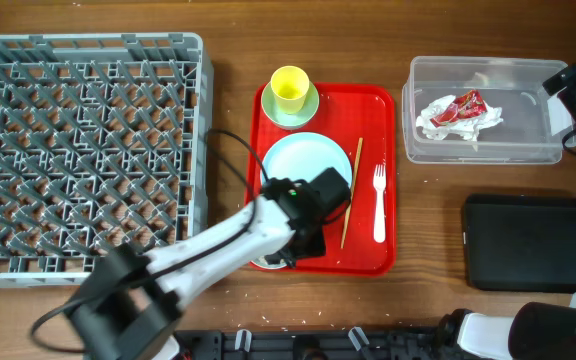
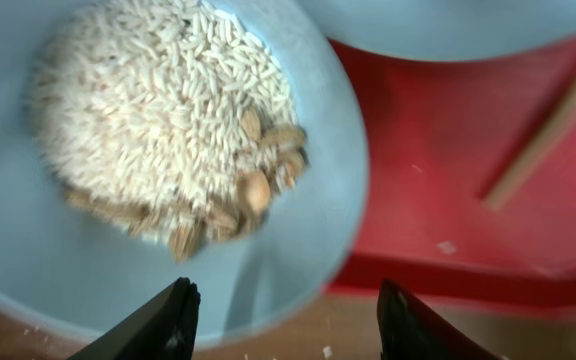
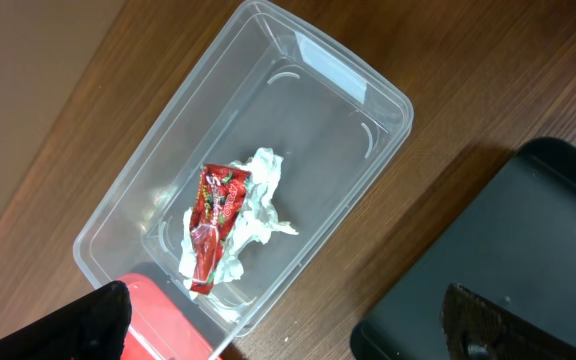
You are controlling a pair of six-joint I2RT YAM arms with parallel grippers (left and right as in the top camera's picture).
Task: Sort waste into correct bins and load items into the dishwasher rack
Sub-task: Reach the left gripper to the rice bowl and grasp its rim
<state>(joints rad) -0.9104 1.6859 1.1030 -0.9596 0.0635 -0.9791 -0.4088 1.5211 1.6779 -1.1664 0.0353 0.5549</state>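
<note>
1. The overhead camera looks straight down from high above on the whole table, with the dishwasher rack at left and the clear tub and black tray at right.
2. The left wrist camera looks down from very close, blurred, on the light blue bowl and a strip of the red serving tray, a patch the overhead view also covers.
3. The right wrist camera looks down from farther off, askew, on the clear tub and the black tray's corner, both shared with the overhead view.

A brown wood-grain table, evenly lit, spans the whole view beneath everything.
</note>
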